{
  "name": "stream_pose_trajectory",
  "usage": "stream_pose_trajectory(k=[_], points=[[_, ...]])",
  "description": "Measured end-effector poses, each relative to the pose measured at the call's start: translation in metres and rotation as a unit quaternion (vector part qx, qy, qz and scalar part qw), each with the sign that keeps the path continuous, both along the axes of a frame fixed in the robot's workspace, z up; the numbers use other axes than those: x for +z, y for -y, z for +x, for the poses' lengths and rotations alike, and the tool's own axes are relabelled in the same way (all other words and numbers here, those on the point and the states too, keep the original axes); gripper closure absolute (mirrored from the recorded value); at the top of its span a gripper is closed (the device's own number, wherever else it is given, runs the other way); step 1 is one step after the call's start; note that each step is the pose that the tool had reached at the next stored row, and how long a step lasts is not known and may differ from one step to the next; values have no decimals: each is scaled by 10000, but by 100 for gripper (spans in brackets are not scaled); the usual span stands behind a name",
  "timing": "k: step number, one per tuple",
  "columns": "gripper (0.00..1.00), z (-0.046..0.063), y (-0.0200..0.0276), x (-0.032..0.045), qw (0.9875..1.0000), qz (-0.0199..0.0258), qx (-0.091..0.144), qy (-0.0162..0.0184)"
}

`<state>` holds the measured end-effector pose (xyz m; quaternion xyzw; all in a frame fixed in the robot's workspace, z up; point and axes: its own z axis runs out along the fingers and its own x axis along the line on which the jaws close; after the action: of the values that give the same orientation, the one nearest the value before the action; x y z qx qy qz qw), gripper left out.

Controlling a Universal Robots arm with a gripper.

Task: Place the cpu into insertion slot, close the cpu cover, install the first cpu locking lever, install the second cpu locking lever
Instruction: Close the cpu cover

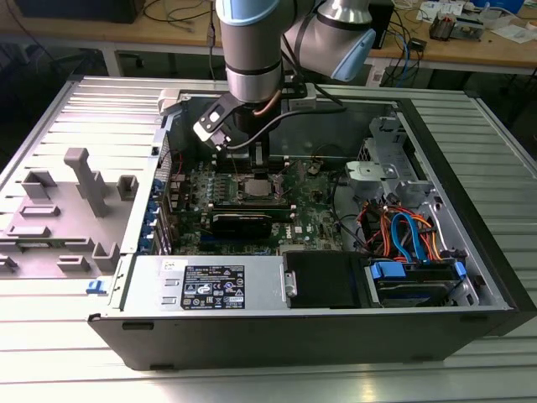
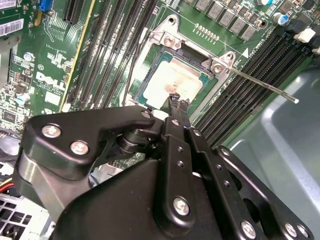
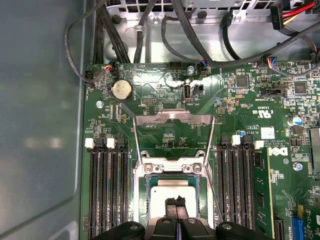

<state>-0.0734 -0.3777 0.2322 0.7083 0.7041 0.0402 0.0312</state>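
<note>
Chip (image 3: 160, 193) – seated flat in the socket (image 3: 141, 172), silver top up | claw (image 3: 176, 200) – fingers pressed together, holding nothing, tips right over the chip's middle | cover (image 3: 172, 118) flipped open, just beyond the socket

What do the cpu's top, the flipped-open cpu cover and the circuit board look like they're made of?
The cpu: probably metal, a dull silver-grey top with a pale smeared patch. The cpu cover: likely thin sheet metal, bright silver with crisp bent edges. The circuit board: apparently a glossy green laminate, with fine printed traces.
</note>
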Motion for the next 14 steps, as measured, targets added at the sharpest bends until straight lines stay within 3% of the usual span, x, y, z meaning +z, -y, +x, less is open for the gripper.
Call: stream_pose_trajectory(k=[14], points=[[89, 1, -2, 71, 10000, -3, 0, 0]])
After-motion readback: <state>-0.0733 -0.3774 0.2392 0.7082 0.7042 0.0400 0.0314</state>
